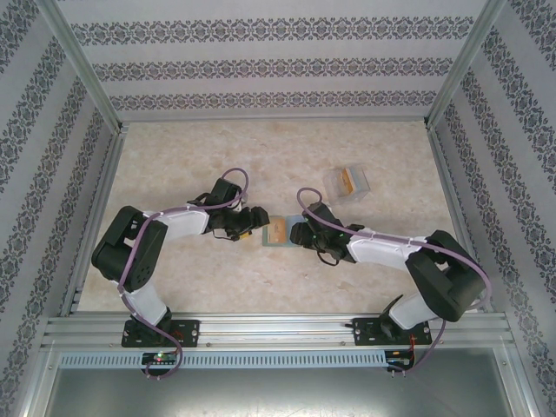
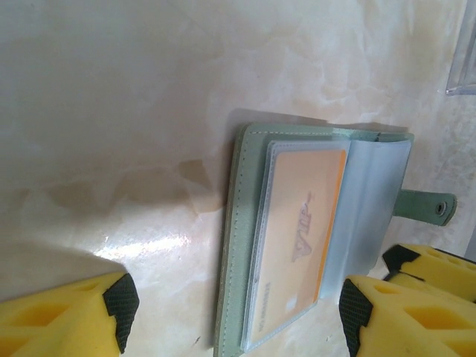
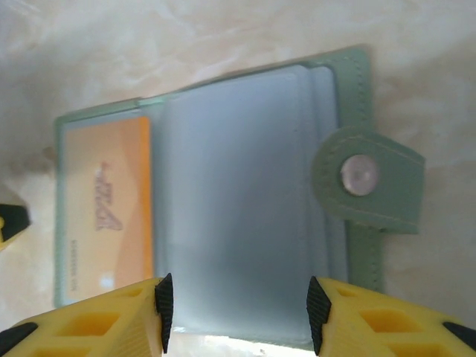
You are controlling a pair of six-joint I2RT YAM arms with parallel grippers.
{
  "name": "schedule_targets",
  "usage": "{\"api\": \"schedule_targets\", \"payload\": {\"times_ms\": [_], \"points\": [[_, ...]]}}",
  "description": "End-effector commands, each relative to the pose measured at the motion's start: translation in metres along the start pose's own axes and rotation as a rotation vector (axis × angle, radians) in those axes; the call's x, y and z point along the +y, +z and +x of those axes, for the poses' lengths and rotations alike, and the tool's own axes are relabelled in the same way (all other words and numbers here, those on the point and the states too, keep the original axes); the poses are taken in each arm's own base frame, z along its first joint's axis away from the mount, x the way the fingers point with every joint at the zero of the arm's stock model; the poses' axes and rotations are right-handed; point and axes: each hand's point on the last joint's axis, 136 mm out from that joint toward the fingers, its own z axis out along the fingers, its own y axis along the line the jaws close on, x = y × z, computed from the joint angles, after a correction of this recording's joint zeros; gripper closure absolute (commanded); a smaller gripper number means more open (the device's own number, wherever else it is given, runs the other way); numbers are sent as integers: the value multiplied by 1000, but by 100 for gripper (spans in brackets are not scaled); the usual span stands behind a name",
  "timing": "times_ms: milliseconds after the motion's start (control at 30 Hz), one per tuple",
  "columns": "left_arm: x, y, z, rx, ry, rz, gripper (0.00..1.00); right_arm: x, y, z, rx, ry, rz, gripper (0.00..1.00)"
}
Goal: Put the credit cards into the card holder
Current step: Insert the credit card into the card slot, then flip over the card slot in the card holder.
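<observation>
The card holder [image 1: 288, 233] lies open on the table between my two grippers, with a grey-green cover [image 2: 234, 245] and blue-grey sleeves [image 3: 238, 201] inside. An orange-yellow credit card [image 2: 301, 238] sits in a clear sleeve on its left half [image 3: 108, 208]. The snap tab [image 3: 364, 178] sticks out on the right side. My left gripper [image 2: 238, 312] is open, low over the holder's left end [image 1: 257, 228]. My right gripper [image 3: 239, 312] is open too, its pads straddling the near edge of the sleeves without touching them [image 1: 304, 234].
A clear plastic case [image 1: 346, 182] with something orange inside lies on the table behind and to the right of the holder; its corner shows in the left wrist view [image 2: 465, 59]. Patterned walls enclose the table on three sides.
</observation>
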Motion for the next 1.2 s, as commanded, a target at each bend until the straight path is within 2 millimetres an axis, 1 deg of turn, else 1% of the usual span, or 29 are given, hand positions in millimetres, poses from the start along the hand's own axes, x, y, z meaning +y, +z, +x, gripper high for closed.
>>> {"api": "schedule_targets", "payload": {"times_ms": [0,233,333,400,633,733,833,900,933,1033,1167], "points": [[21,-6,2,-1,-11,-93,25,-5,6,3,21,30,5,46],[26,-5,7,2,-28,-90,25,-3,11,6,43,52,-19,47],[25,-6,7,-4,-28,-80,25,4,12,7,51,51,-46,49],[24,-6,6,-3,-21,-77,25,4,12,6,48,46,-45,49],[22,-3,7,10,-23,-65,24,12,6,1,31,42,-82,53],[22,-2,7,13,-32,-62,25,17,4,-2,24,47,-106,58],[22,0,8,16,-33,-56,24,24,0,-6,13,40,-133,59],[21,0,7,20,-29,-61,24,28,-2,-8,5,24,-149,69],[22,-1,7,17,-30,-63,24,31,-3,-9,6,16,-158,71],[20,0,6,8,-30,-43,24,37,-5,-11,10,4,-175,70],[20,1,6,18,-29,-48,25,38,-3,-12,8,11,-176,66]]}}
